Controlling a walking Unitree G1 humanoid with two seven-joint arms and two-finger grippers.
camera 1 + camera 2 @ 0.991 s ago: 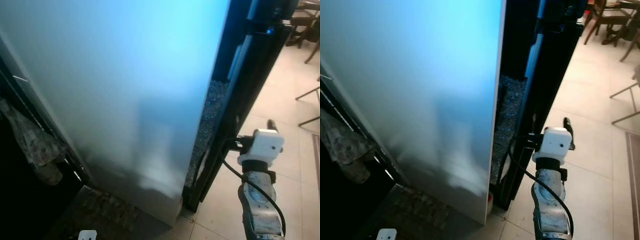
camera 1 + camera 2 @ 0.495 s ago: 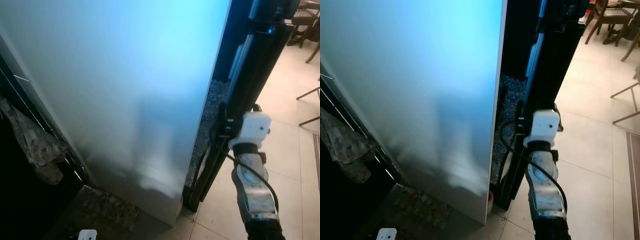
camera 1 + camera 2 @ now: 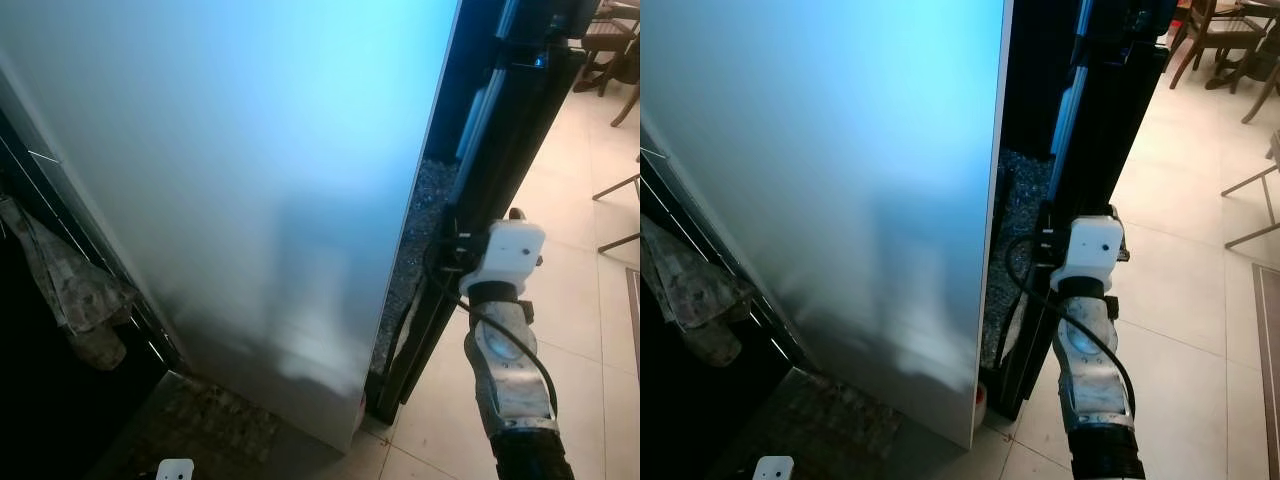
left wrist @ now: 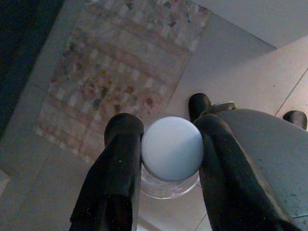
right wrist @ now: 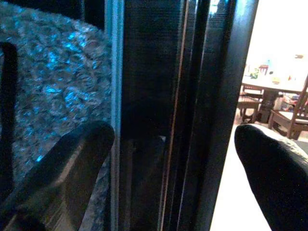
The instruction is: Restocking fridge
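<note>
Several chairs [image 3: 1210, 30], rug [image 4: 120, 62], hanging cloth [image 3: 75, 290]

I can read no text, label, brand or number anywhere: not on the fridge door [image 3: 250, 180], nor on the white cap [image 4: 172, 148] in my left gripper [image 4: 168, 159].

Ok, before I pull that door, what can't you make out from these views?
- Fridge interior: in the eye views the silver door blocks it.
- Right gripper contact: jaws straddle the black door edge, but touch is unclear.
- Jar contents: in the left wrist view the white lid covers the jar held by the left gripper.
- Item at the left edge: dark and blurred.
</note>
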